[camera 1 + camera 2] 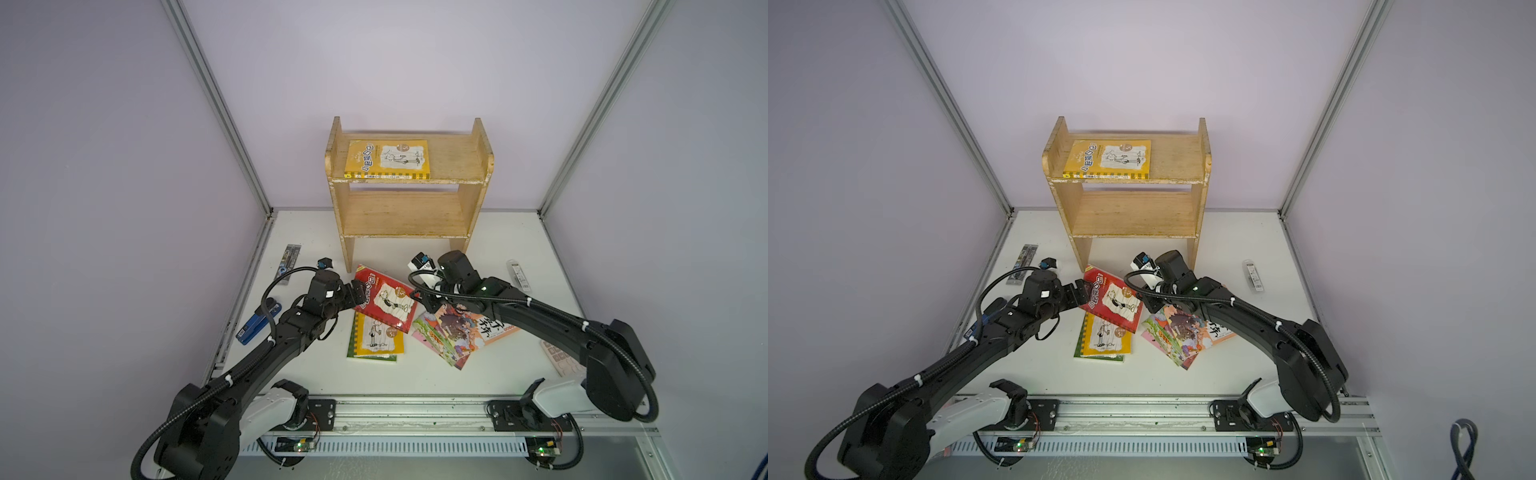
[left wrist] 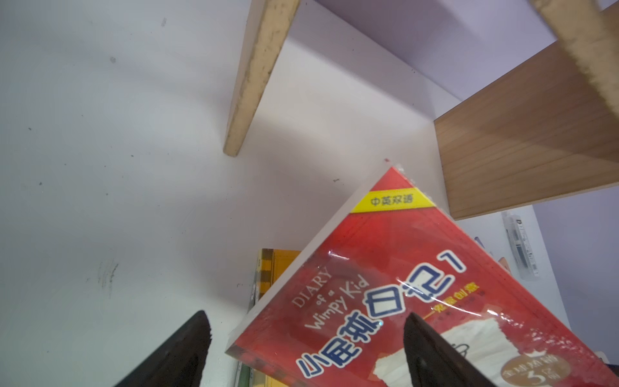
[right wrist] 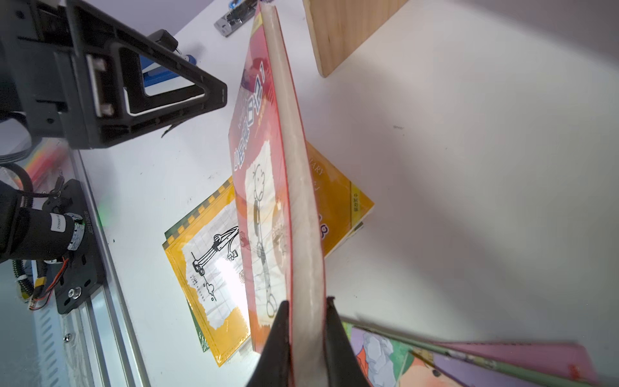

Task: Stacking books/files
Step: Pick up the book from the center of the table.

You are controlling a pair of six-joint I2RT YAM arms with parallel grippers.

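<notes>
White table (image 1: 519,365), lilac walls (image 1: 104,166), wooden shelf (image 1: 407,212) far; right gripper (image 3: 306,301) clamps red book (image 1: 388,301), left gripper (image 2: 304,313) gapes round its corner.

— What did the arms look like?
— The left arm (image 1: 266,357) and right arm (image 1: 555,320) were matte black, each with a white shell (image 1: 274,405) at its base.
— Cables?
— Black ribbed hoses (image 1: 143,451) were cinched by white zip ties (image 1: 227,380). The left gripper (image 1: 360,294) had black, triangular-framed jaws.
</notes>
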